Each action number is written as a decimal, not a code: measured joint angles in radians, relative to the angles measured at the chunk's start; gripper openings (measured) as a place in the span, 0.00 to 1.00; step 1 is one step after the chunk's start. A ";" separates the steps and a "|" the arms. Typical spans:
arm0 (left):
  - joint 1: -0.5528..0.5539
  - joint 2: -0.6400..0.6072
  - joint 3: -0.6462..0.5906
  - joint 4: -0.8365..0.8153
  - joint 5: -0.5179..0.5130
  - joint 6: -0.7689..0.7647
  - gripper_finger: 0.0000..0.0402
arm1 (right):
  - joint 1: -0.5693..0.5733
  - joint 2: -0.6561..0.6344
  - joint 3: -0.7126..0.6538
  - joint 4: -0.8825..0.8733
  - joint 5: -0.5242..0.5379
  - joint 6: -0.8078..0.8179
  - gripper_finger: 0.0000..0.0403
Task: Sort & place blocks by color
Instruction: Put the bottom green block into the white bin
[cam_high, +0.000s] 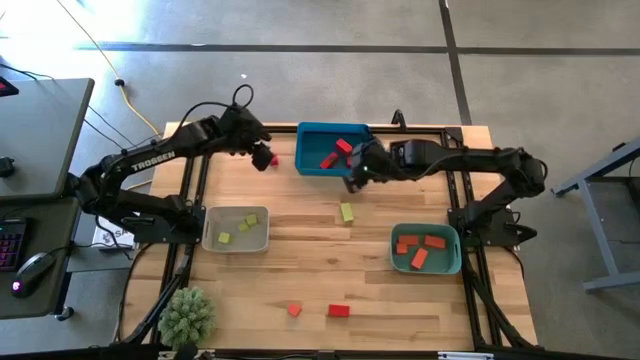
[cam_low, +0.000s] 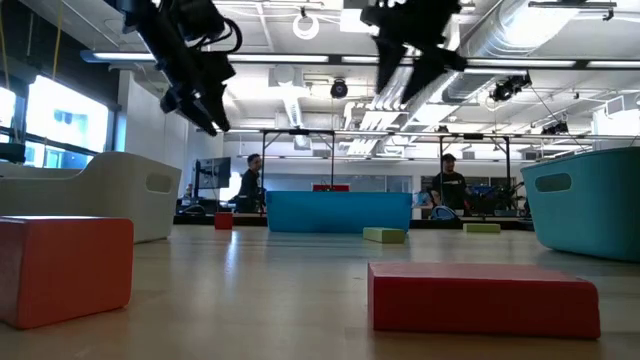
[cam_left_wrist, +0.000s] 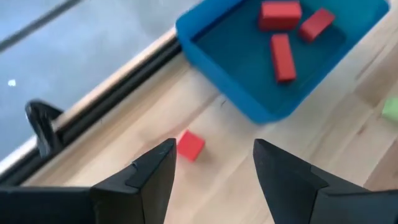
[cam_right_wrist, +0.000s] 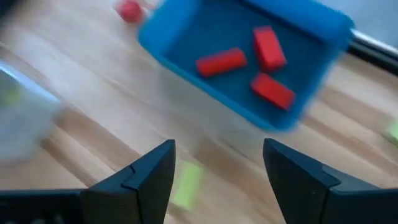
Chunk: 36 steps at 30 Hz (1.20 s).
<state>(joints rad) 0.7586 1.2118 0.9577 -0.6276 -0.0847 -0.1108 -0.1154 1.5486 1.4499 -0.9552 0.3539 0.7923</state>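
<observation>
Blocks sorted: you have 3 red in the blue tray (cam_high: 312, 132), 3 yellow-green in the beige tray (cam_high: 262, 212), 4 orange-red in the teal tray (cam_high: 452, 235).
Blocks left: 5 loose: red cube (cam_high: 273, 160), 2 yellow-green blocks (cam_high: 346, 212), 2 near-edge blocks.
Left gripper (cam_high: 262, 152): part open, empty, over the red cube.
Right gripper (cam_high: 352, 175): part open, empty.

High view looks straight down; low view sits at tabletop level; both wrist views, somewhat blurred, share the rectangular blue plastic tray (cam_left_wrist: 273, 56).

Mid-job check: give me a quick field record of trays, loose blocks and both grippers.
blue tray: three red blocks
teal tray: orange-red blocks
beige tray: yellow-green blocks
loose blocks: red cube left of blue tray; yellow-green block mid-table, another right of blue tray; two red blocks near front edge
left gripper: open, above red cube
right gripper: open, empty, at blue tray's front edge
</observation>
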 joint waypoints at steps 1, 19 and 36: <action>0.006 0.000 0.000 -0.015 0.002 0.000 0.51 | -0.009 0.000 -0.004 0.047 -0.015 -0.013 0.57; 0.062 0.000 0.000 -0.065 0.004 0.026 0.51 | -0.030 0.199 -0.009 0.111 -0.239 0.161 0.57; 0.062 0.000 0.000 -0.065 0.003 0.028 0.51 | 0.043 0.433 -0.010 0.056 -0.264 0.278 0.57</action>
<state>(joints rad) 0.8204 1.2118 0.9577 -0.6930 -0.0812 -0.0830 -0.0727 1.9818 1.4403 -0.8989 0.0901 1.0701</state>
